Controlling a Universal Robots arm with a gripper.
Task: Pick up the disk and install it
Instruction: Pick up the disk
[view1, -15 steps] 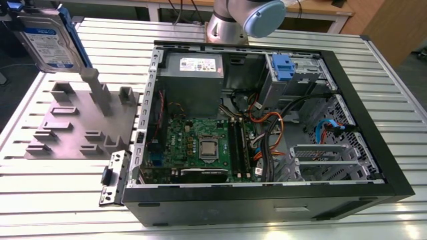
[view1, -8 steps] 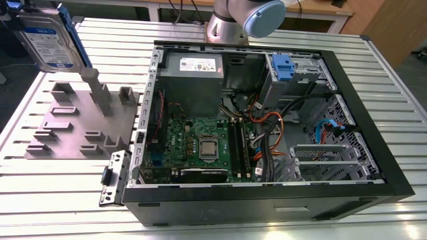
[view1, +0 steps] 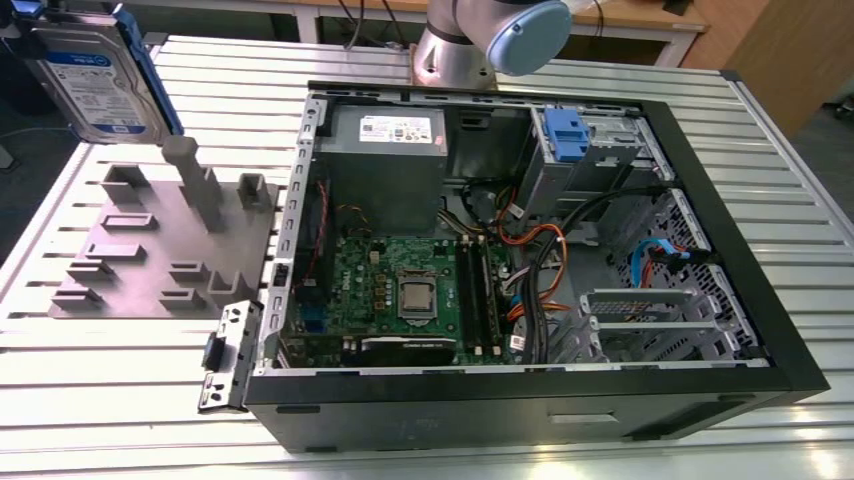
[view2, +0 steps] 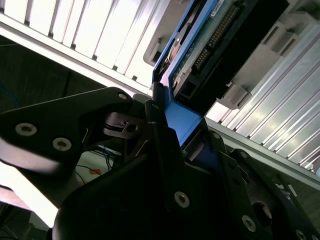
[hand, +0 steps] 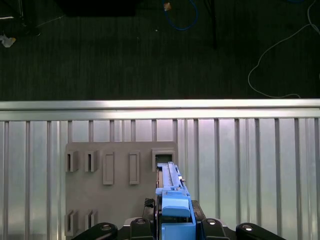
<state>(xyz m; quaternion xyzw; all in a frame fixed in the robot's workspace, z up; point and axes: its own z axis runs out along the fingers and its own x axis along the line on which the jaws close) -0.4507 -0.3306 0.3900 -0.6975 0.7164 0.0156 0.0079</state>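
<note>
Hand (view2: 182, 117) clenched, folks: in the second wrist view the black fingers (view2: 162, 135) pinch either side of the blue bracket (view2: 184, 122), and the disk (view1: 94, 75) hangs from that grip. The exterior view shows it up at the far corner on that view's left, standing on end, label facing the camera, above the grey fixture plate (view1: 134, 250) on the table (view1: 761, 150).

The first wrist view looks straight down the drive edge-on: its long axis runs away from the hand toward the plate, in line with a square socket (hand: 164, 159) beneath it. Whether the lower end is fully clear of that socket I can't tell from here, though it looks lifted.

Now the relation that matters: the open computer case (view1: 787, 370) lies well apart from the disk, toward the exterior view's right, past the fixture. Inside it, by the far wall, sits a drive bay with a blue tab (view1: 566, 135). My read: the pick is done and the install isn't, since the disk is nowhere near the case.
</note>
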